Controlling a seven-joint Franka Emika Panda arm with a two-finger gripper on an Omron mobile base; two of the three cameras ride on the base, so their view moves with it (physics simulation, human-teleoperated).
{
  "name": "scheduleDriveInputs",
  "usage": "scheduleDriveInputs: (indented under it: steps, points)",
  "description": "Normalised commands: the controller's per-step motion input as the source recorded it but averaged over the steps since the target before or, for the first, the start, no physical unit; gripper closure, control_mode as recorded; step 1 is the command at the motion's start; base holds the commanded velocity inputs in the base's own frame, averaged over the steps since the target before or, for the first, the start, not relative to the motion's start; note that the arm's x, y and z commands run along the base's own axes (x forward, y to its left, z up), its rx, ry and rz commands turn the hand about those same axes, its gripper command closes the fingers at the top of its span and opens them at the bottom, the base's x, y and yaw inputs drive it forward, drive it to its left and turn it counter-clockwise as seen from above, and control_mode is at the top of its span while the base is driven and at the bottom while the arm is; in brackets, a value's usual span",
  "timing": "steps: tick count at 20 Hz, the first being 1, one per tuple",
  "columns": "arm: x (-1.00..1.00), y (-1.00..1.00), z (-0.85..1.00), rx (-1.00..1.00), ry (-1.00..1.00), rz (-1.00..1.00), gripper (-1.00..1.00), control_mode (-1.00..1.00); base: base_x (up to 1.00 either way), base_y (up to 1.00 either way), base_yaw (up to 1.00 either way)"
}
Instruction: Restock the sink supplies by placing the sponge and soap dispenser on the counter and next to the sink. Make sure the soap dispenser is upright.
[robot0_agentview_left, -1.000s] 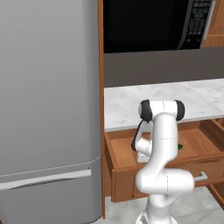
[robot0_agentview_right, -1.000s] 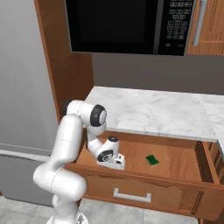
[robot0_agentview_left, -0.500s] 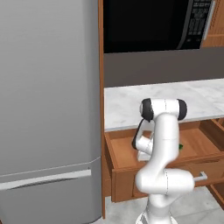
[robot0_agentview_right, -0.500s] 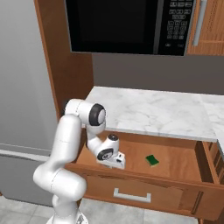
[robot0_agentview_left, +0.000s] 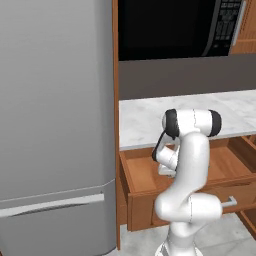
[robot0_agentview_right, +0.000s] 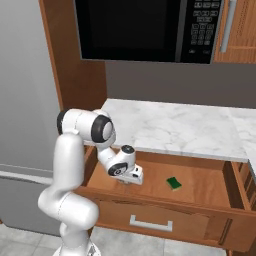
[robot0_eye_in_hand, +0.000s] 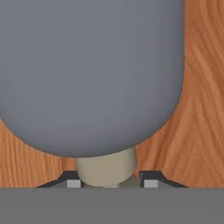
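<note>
end effector (robot0_eye_in_hand: 111, 183): clamped on neck of soap dispenser (robot0_eye_in_hand: 87, 74), lower centre of hand view | dispenser: lifted off floor of open wooden drawer (robot0_agentview_right: 200, 187) | sponge (robot0_agentview_right: 174, 183): drawer floor, right of centre in right base view | bench (robot0_agentview_right: 175, 127): above drawer

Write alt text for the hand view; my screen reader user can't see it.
Close-up from the hand camera: the gripper is shut on the pale neck of the soap dispenser, whose rounded grey body looms large. Brown wood grain of the drawer floor lies behind it.
</note>
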Motion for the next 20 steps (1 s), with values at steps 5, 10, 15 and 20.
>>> scheduleDriveInputs:
  steps: [5, 10, 15, 20]
  points:
    - [-0.05, 0.0, 0.25, 0.0, -0.01, 0.0, 1.0, -1.0, 0.0, 0.0, 0.0]
    - [-0.35, 0.0, 0.27, 0.0, 0.0, -0.12, 1.0, -1.0, 0.0, 0.0, 0.0]
    - [-0.23, 0.0, 0.4, 0.02, 0.03, -0.29, 1.0, -1.0, 0.0, 0.0, 0.0]
    - [-0.16, 0.0, 0.59, 0.02, 0.0, -0.41, 1.0, -1.0, 0.0, 0.0, 0.0]
